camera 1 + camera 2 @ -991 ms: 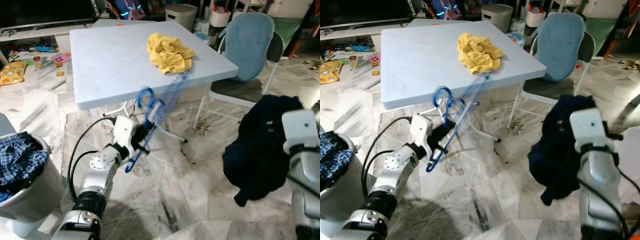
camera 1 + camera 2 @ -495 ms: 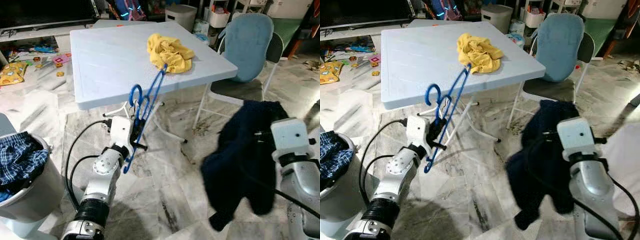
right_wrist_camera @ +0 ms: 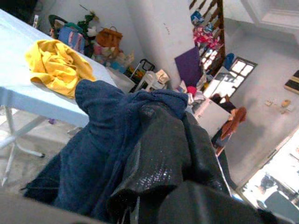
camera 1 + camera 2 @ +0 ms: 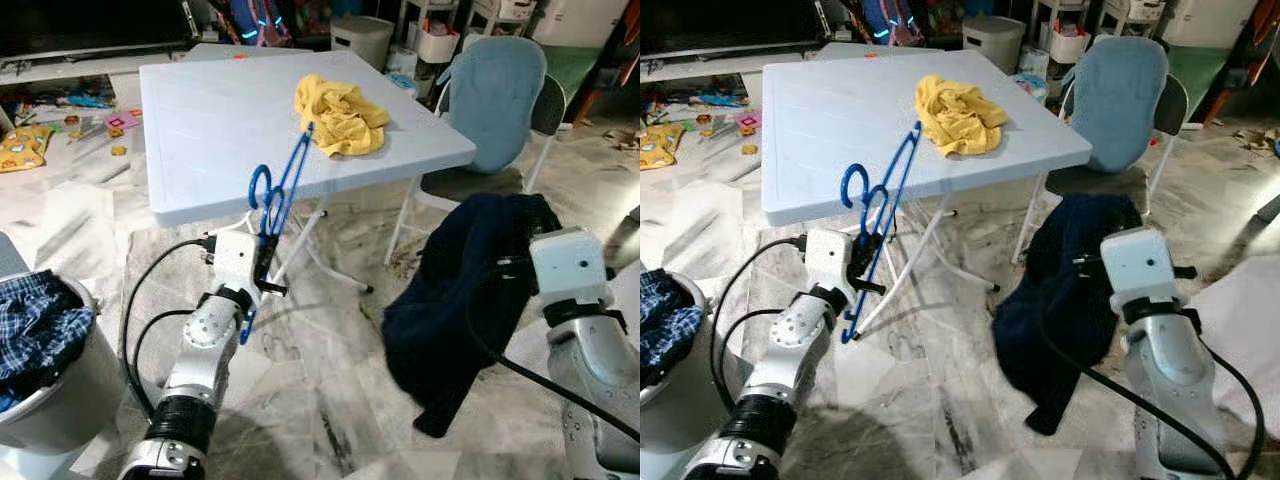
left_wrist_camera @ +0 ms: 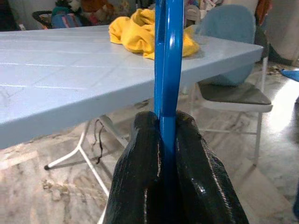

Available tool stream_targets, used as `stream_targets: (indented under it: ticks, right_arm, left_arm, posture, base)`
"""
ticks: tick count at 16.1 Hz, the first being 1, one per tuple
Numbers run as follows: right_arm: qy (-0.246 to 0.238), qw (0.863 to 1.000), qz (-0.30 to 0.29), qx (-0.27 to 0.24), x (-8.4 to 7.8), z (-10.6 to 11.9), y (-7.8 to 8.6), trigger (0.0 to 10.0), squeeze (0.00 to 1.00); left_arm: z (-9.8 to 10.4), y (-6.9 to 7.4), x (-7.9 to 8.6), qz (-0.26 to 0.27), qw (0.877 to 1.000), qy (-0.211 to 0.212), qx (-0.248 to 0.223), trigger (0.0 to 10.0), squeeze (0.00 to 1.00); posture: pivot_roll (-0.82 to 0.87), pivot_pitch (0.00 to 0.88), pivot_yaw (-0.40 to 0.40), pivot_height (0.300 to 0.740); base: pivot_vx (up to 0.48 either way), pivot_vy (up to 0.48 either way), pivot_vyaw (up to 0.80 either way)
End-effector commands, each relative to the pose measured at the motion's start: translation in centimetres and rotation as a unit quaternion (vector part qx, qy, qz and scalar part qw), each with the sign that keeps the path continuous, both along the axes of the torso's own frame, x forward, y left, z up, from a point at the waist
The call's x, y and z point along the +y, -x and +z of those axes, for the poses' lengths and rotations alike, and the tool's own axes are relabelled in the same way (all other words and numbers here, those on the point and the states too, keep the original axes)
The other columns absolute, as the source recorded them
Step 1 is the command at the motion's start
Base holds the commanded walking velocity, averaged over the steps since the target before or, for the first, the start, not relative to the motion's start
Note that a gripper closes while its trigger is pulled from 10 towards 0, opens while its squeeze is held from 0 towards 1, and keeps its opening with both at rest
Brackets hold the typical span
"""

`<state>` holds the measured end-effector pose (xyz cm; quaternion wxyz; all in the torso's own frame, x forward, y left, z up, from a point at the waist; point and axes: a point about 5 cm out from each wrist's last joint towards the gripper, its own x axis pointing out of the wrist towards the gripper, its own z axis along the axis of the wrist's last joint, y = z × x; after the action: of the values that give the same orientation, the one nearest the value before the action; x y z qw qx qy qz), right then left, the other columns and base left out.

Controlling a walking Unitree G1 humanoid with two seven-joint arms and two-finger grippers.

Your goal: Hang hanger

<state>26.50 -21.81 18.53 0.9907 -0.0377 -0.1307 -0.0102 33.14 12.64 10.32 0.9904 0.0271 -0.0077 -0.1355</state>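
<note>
A blue plastic hanger stands nearly upright in front of the pale blue table, its hook toward me. My left gripper is shut on its lower bar; in the left wrist view both black fingers clamp the blue bar. A dark navy garment hangs in the air at the right, with my right gripper shut on its upper edge. A yellow cloth lies crumpled on the table's far right part.
A laundry basket with checked blue clothing stands at my left. A pale blue chair sits right of the table. Toys litter the floor at the far left. Marble floor lies between the arms.
The left gripper has turned the hanger more upright, closer to the table edge. The right arm has swung the navy garment leftward and up.
</note>
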Motion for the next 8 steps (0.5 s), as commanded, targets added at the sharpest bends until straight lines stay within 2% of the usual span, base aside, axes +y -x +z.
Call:
stream_targets:
  ticks: [1, 7, 8]
  right_arm:
    - [0.001, 1.0, 0.007, -0.026, 0.39, 1.26, -0.14, 10.0, 0.0]
    - [0.004, 0.999, 0.021, -0.026, 1.26, 1.28, -0.61, 10.0, 0.0]
    - [0.005, 0.999, 0.023, -0.026, 1.34, 1.31, -0.69, 10.0, 0.0]
  left_arm:
    - [1.09, -0.44, -0.09, 0.003, 1.0, -0.001, -0.019, 10.0, 0.0]
    - [1.2, -0.57, -0.12, 0.006, 1.0, -0.002, -0.019, 10.0, 0.0]
    - [1.24, -0.65, -0.13, 0.007, 1.0, -0.002, -0.019, 10.0, 0.0]
  posture:
    - [0.07, 0.0, -0.056, 0.74]
    - [0.07, 0.0, -0.05, 0.74]
    - [0.07, 0.0, -0.051, 0.74]
  base:
    - [0.379, 0.0, 0.0]
    - [0.426, 0.0, 0.0]
    - [0.45, 0.0, 0.44]
